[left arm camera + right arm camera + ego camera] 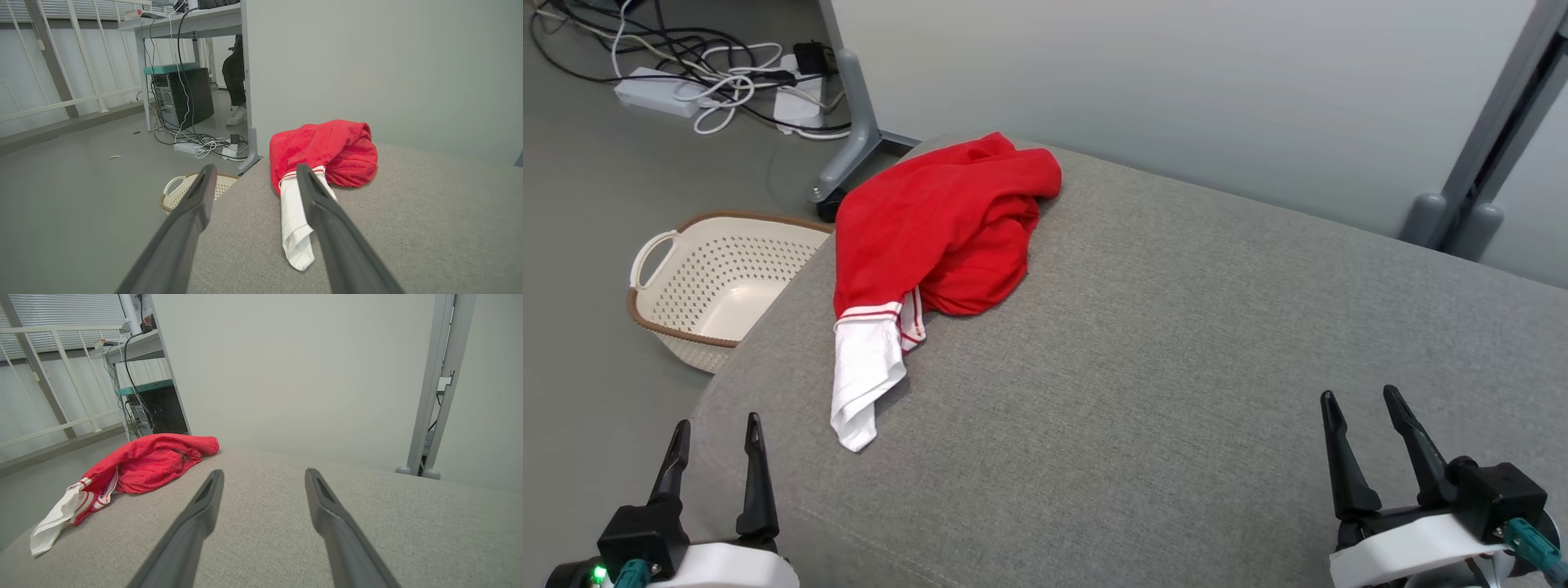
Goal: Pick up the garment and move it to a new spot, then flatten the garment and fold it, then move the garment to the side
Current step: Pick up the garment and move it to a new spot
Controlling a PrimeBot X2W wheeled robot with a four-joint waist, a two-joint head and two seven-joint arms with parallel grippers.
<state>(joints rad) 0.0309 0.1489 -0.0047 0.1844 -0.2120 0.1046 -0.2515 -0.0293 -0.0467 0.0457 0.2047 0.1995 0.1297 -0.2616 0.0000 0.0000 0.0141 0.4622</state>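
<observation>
A crumpled red garment with a white, red-striped sleeve lies bunched at the far left of the grey cushion. From the left wrist the garment sits just beyond the fingertips, and from the right wrist the garment lies off to the left. My left gripper stands open at the lower left near the cushion's left edge, well short of the white sleeve. My right gripper stands open at the lower right over bare cushion, far from the garment. Nothing is between either pair of fingers.
A cream perforated basket with a brown rim stands on the floor left of the cushion. Cables and power strips lie on the floor beyond it, by a desk leg. A grey partition backs the cushion. A person's leg shows under the desk.
</observation>
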